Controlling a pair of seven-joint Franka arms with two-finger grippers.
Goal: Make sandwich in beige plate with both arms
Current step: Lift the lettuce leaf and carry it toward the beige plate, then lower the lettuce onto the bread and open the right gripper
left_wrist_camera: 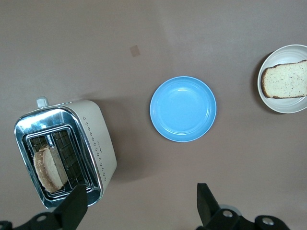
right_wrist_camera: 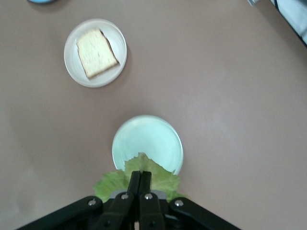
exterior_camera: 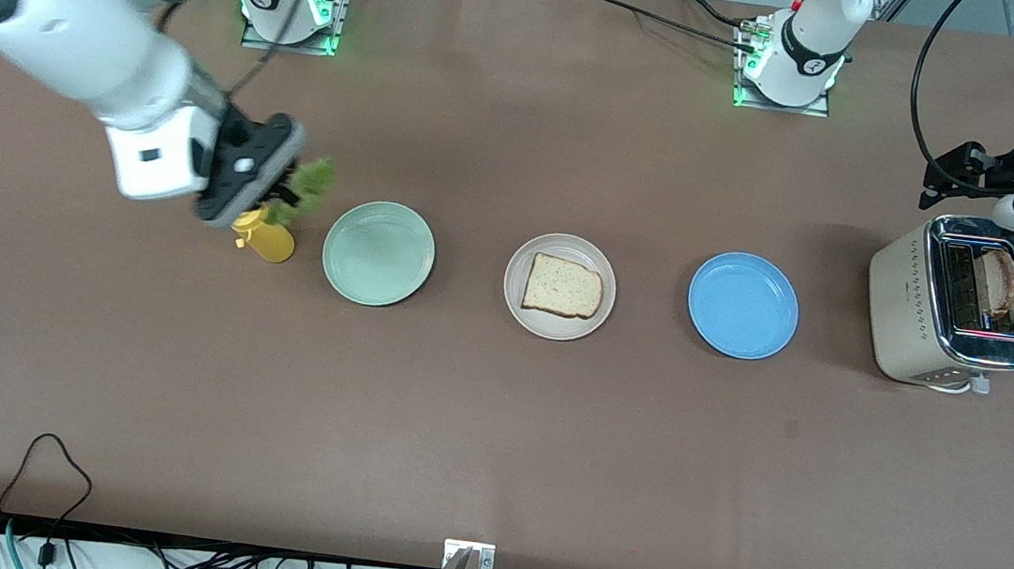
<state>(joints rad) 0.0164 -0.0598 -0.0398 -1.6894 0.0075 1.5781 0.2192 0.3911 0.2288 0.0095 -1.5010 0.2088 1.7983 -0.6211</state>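
The beige plate [exterior_camera: 560,286] sits mid-table with one bread slice [exterior_camera: 563,288] on it; both also show in the right wrist view [right_wrist_camera: 95,52] and the left wrist view [left_wrist_camera: 286,79]. A second slice [exterior_camera: 1000,283] stands in the toaster [exterior_camera: 953,302]. My right gripper [exterior_camera: 290,193] is shut on the green lettuce leaf [exterior_camera: 312,185], held up over the table beside the mint-green plate [exterior_camera: 378,252]; the leaf shows in the right wrist view [right_wrist_camera: 160,177]. My left gripper [left_wrist_camera: 140,205] is open and empty, up over the table beside the toaster [left_wrist_camera: 72,148].
A blue plate [exterior_camera: 742,305] lies between the beige plate and the toaster. A yellow bottle [exterior_camera: 264,237] stands under my right gripper, beside the mint-green plate. Cables run along the table's near edge.
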